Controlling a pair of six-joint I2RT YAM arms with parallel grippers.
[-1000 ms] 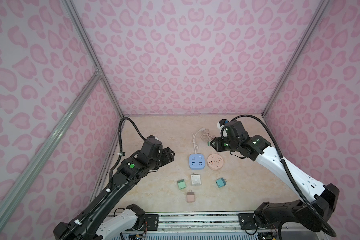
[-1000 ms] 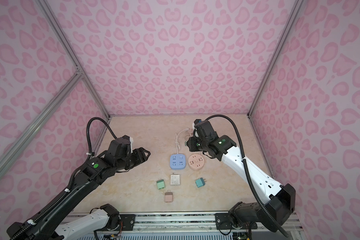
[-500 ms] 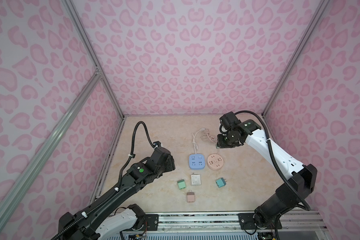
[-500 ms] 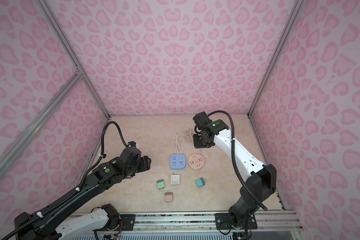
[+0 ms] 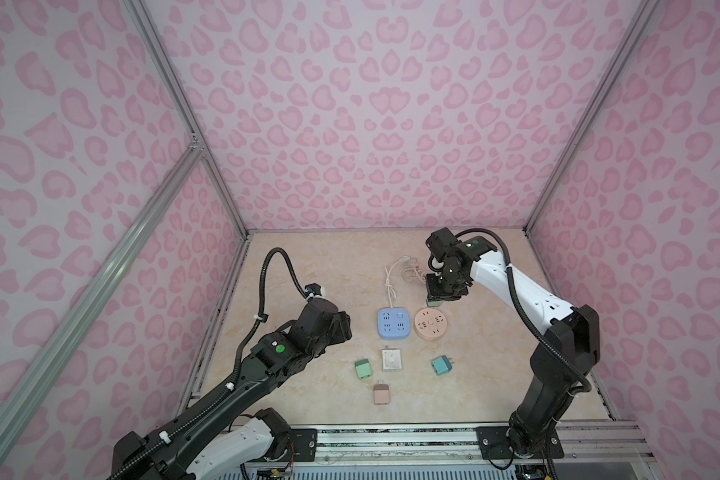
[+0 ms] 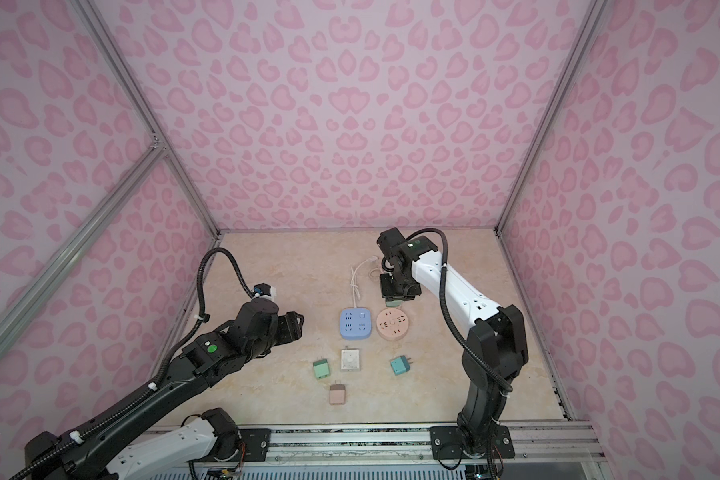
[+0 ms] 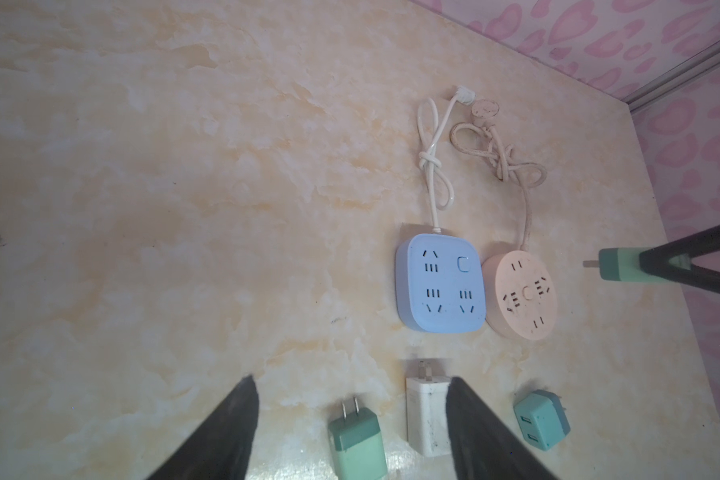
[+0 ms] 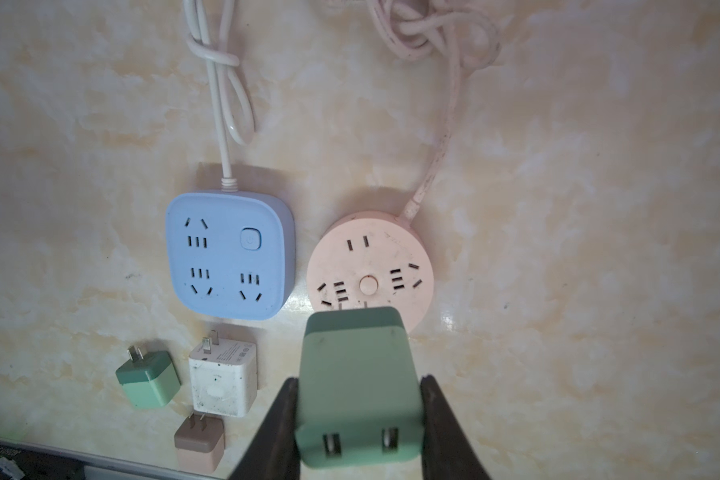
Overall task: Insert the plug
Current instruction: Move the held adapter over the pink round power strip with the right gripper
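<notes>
The table [image 7: 184, 187] has a marbled beige, stone-look top, smooth with a faint gloss that shines just beside the pink socket [image 8: 371, 266]. That round socket is matt plastic, scuffed and speckled, and its cord [image 8: 445, 137] looks rubbery and grubby. The blue socket [image 8: 225, 257] beside it is smooth matt plastic. The green plug [image 8: 358, 361] in the right claw [image 8: 360, 384] is satin plastic with bare metal prongs [image 7: 589, 264]. The claw's fingers [image 8: 275, 432] are matt black.

green plug [image 8: 360, 386] aloft, prongs toward round pink socket [image 8: 371, 262]
</notes>
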